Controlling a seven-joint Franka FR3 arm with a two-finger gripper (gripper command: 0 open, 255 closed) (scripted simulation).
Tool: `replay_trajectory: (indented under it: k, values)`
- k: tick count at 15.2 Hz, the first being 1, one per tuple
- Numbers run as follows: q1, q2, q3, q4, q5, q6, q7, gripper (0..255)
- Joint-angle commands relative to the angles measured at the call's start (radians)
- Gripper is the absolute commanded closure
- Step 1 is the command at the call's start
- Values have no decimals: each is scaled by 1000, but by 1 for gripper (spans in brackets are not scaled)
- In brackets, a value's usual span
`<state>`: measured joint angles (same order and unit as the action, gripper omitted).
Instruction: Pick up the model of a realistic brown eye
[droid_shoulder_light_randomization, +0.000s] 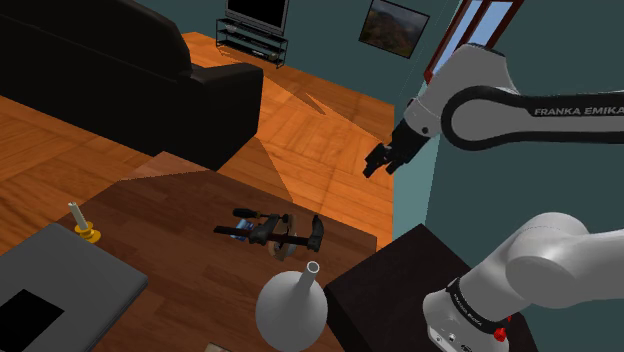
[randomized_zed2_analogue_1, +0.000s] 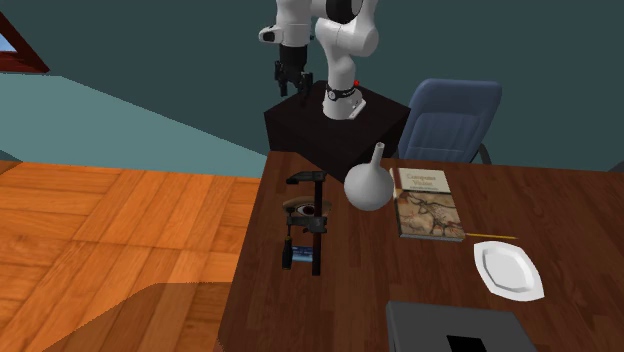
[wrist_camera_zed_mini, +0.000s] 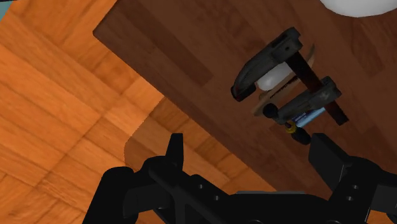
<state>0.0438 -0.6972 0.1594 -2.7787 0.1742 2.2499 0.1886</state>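
The eye model (droid_shoulder_light_randomization: 270, 231) lies on its side near the dark wooden table's (droid_shoulder_light_randomization: 170, 215) edge: a pale eyeball with a brown rim under a black clamp, with a small blue object beside it. It also appears in the second exterior view (randomized_zed2_analogue_1: 305, 218) and the wrist view (wrist_camera_zed_mini: 284, 81). My black gripper (droid_shoulder_light_randomization: 378, 163) hangs high over the floor, off the table's edge and well above the model. In the wrist view the fingers (wrist_camera_zed_mini: 175, 151) of the gripper (wrist_camera_zed_mini: 251, 159) stand apart with nothing between them. The second exterior view has the gripper (randomized_zed2_analogue_1: 290, 80) over the left part of the stand.
A grey round flask (randomized_zed2_analogue_1: 368, 185) stands close to the model, by the black stand (randomized_zed2_analogue_1: 335, 125). A book (randomized_zed2_analogue_1: 428, 203), a white plate (randomized_zed2_analogue_1: 508, 268), a yellow candle holder (droid_shoulder_light_randomization: 85, 230) and a grey box (droid_shoulder_light_randomization: 50, 290) share the table. A black sofa (droid_shoulder_light_randomization: 120, 70) and a blue chair (randomized_zed2_analogue_1: 455, 115) stand nearby.
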Motion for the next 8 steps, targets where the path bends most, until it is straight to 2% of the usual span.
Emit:
replay_trajectory:
  k: [1, 8]
  values:
    - [6, 56, 26, -29, 23, 103, 32, 0]
    - [8, 359, 121, -53, 75, 482, 144, 0]
